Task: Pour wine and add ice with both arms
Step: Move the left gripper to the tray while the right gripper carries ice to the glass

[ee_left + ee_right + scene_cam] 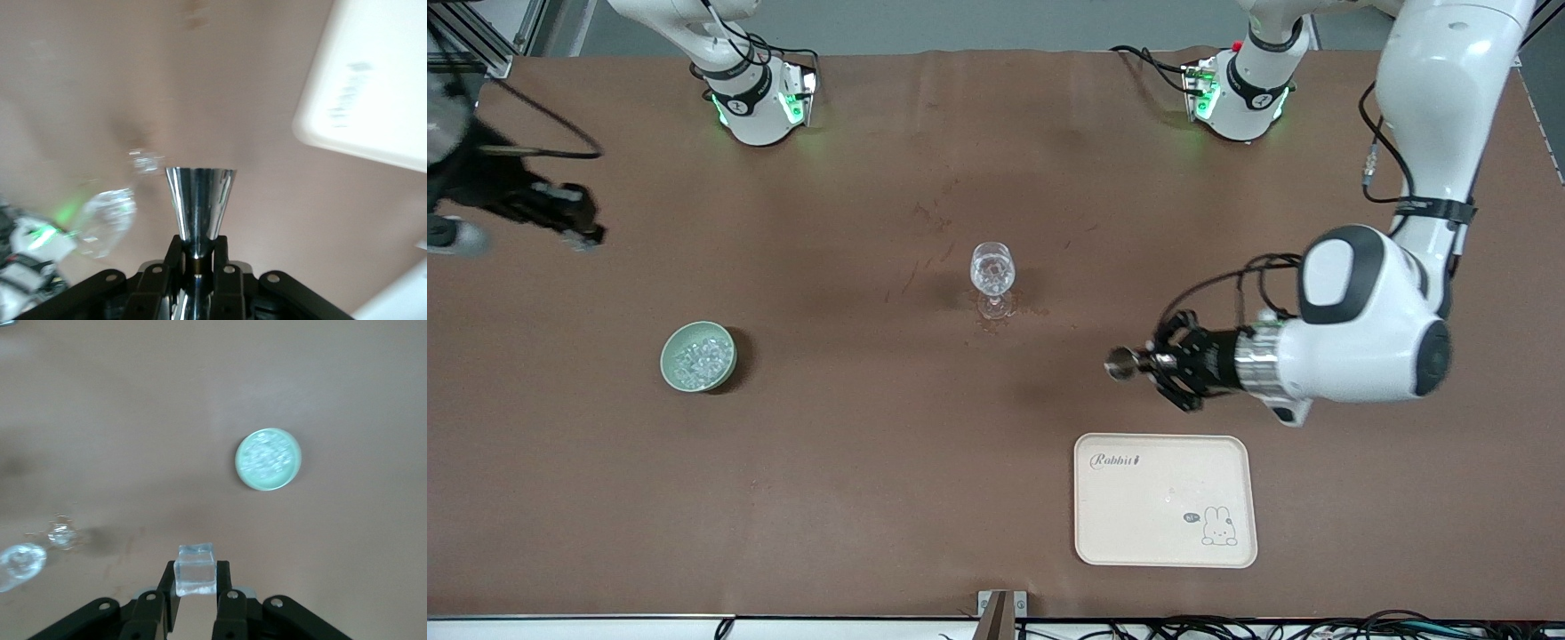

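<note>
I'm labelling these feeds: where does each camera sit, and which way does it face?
Front view: high across the table, facing both arm bases; shows the left gripper and right gripper.
Left wrist view: on the left wrist, looking past a held metal cup at the stemmed glass.
Right wrist view: on the right wrist, looking down past a held ice cube at the green bowl; shares the glass.

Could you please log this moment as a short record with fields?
left gripper: shut on a metal jigger, held sideways over the table between glass and tray
right gripper: shut on an ice cube, up over the table at the right arm's end
glass: upright at mid-table, no wine visible
bowl: pale green, holds ice, toward the right arm's end
tray: cream, nearer the front camera than the glass
</note>
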{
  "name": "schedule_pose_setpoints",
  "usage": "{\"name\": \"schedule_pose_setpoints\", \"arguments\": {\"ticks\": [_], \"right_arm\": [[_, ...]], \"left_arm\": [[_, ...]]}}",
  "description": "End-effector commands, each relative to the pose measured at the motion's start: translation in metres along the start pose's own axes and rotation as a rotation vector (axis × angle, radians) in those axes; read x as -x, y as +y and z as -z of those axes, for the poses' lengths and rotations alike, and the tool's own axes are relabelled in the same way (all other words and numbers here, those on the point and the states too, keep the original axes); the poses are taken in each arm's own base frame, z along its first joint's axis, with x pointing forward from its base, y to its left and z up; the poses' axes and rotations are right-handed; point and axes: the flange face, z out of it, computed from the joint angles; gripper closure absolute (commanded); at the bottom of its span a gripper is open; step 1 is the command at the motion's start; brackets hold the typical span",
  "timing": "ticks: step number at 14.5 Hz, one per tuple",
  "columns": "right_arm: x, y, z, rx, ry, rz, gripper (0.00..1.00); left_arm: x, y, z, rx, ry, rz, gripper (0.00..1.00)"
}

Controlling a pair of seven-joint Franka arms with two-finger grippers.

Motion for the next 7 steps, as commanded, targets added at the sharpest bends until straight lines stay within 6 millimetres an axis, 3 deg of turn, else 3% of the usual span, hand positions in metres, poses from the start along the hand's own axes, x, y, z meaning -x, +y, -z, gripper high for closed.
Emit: {"name": "schedule_pose_setpoints", "arguments": {"ticks": [1, 4, 6, 7], "right_arm": [[0.022, -0.074, -0.016, 0.006, -0.017, -0.064, 1.00], [0.040, -0.162, -0.058, -0.031, -0.037, -0.119, 1.00], [0.050, -0.210, -0.093, -0.032, -0.055, -0.141, 1.00], [0.052, -0.225, -0.106, -0.030, -0.055, -0.165, 1.00]], "left_arm": [[-0.039, 0.041, -0.010, 0.126, -0.050, -0.032, 0.99], [-0.100, 0.079, -0.019, 0.240, -0.121, -0.058, 0.99], [-0.128, 0.098, -0.028, 0.271, -0.178, -0.070, 0.99], [-0.143, 0.106, -0.028, 0.283, -0.196, -0.070, 0.99]]}}
